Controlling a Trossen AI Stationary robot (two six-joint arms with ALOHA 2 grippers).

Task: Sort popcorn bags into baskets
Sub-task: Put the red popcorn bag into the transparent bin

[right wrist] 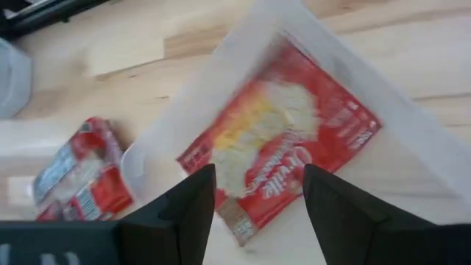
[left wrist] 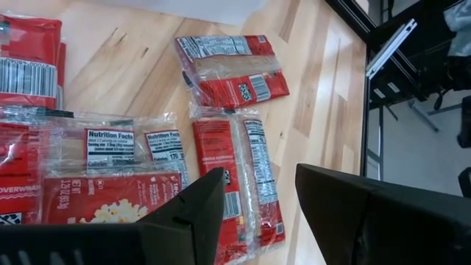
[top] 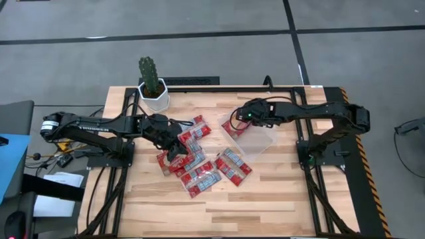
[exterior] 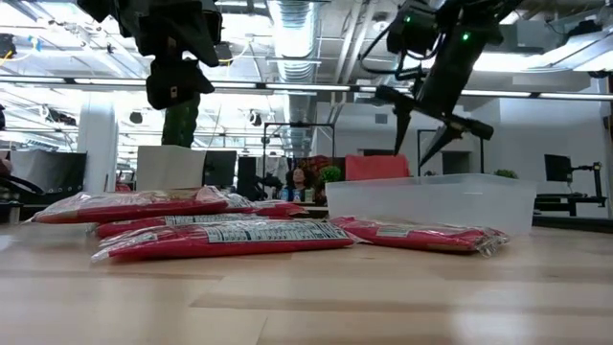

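Several red popcorn bags (top: 199, 162) lie flat in a loose pile on the wooden table, left of the clear basket (top: 262, 141). One more bag (right wrist: 280, 154) lies flat inside the basket (right wrist: 191, 88), picture side up. My left gripper (top: 178, 143) hangs open above the pile, over label-side-up bags (left wrist: 243, 184), its fingers (left wrist: 257, 177) touching none. My right gripper (top: 239, 119) hangs open above the basket's left end (right wrist: 259, 173). In the low view it (exterior: 419, 144) is clear of the basket's rim (exterior: 431, 182).
A white pot with a cactus (top: 154, 93) stands at the table's far edge, behind my left arm. Dark frame rails run along the table's far, left and right sides. Bare wood fills the near half of the table (top: 219, 212).
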